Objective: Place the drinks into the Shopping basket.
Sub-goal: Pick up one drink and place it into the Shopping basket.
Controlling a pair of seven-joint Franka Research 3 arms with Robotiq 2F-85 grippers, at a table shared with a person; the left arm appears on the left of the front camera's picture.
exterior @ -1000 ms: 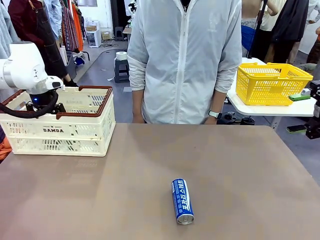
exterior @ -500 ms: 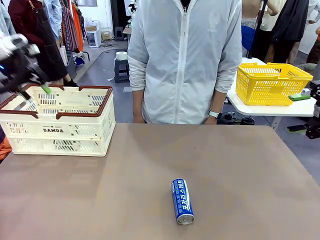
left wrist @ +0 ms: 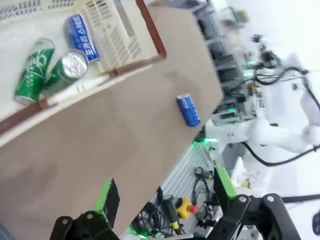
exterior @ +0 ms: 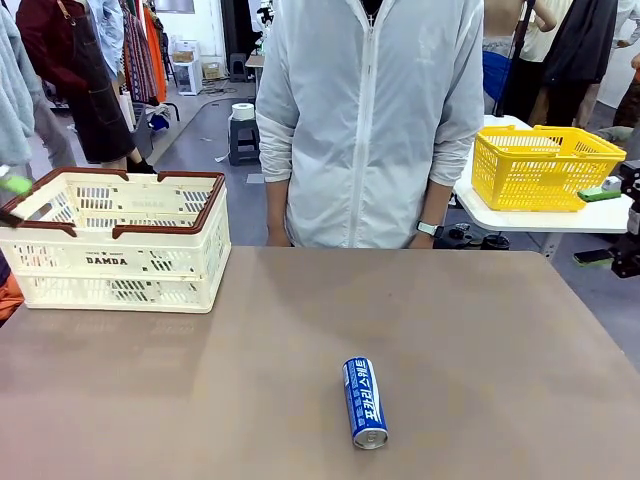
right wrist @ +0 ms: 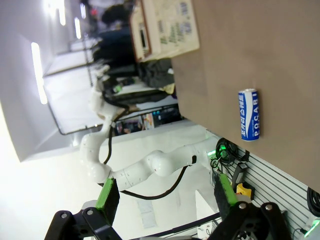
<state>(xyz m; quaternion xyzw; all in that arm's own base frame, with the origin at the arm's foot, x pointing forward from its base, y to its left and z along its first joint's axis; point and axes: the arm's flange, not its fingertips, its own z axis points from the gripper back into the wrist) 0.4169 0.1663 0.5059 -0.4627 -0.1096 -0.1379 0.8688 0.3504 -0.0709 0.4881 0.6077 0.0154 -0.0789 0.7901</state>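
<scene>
Mostly we are done: two green cans (left wrist: 34,70) and a blue one (left wrist: 79,36) lie in the basket (exterior: 150,262). One blue can (exterior: 365,402) lies mid-desk (exterior: 480,340). Our left hand (left wrist: 162,200) and right hand (right wrist: 164,196) are released, empty.

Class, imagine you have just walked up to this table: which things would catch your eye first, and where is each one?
A lone blue can lies on its side on the brown table, near the robot's edge. At the far left stands the cream shopping basket with its brown rim; the left wrist view shows two green cans and another blue one lying inside. Across the table stands a person in a pale zipped jacket.
</scene>
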